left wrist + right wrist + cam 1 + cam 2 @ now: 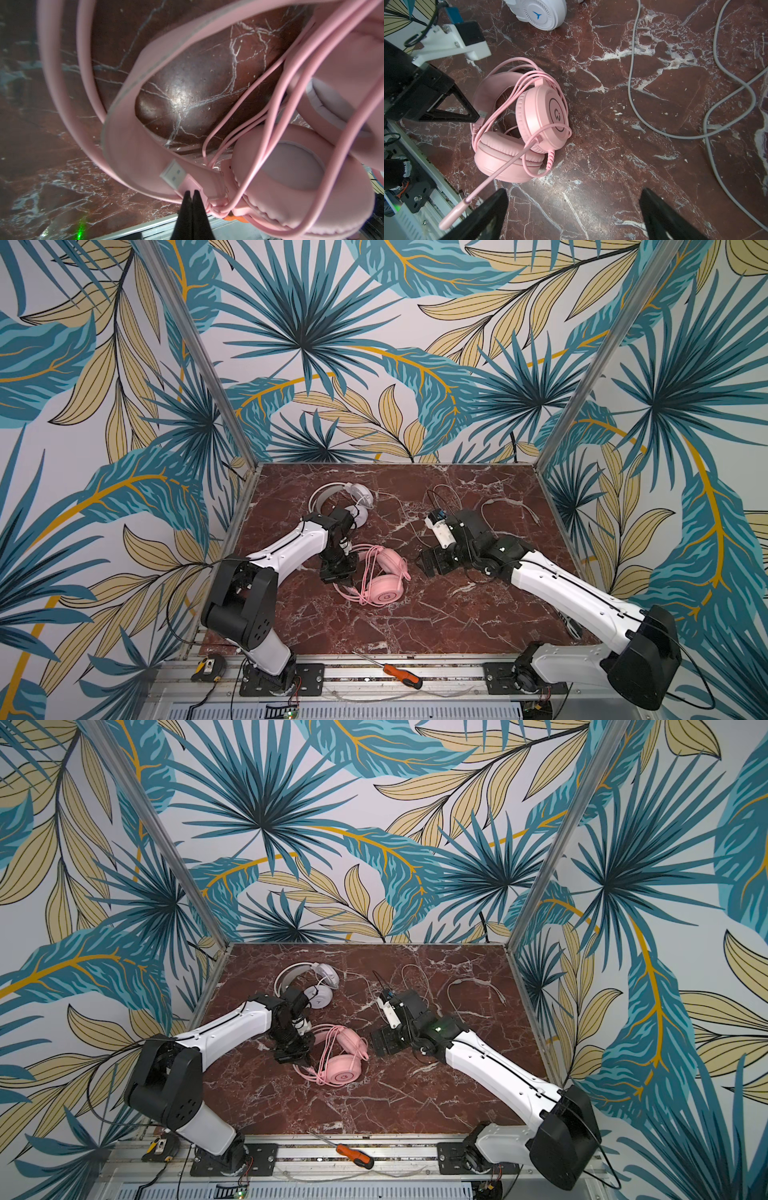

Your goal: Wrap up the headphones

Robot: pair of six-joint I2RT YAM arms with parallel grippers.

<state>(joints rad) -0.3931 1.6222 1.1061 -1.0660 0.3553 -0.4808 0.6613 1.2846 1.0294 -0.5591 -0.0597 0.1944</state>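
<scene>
Under your left pincer (191,196) and right pincer (574,191) lies a red-brown marble table (415,626) with white veins, and a bright glare (182,99) sits on it just ahead of each. Beyond both pincers, and out to either side, walls (332,344) papered with teal and yellow leaves close you in. Metal posts (198,352) rise at the far corners; behind the pincers a metal rail (449,674) edges the table

In both top views the left arm (299,537) covers part of the white headset (360,492). The right wrist view cuts that headset off at the frame edge, along with the fingers of the right gripper (574,192). In the left wrist view the pink headset (280,182) is blurred and cropped.
</scene>
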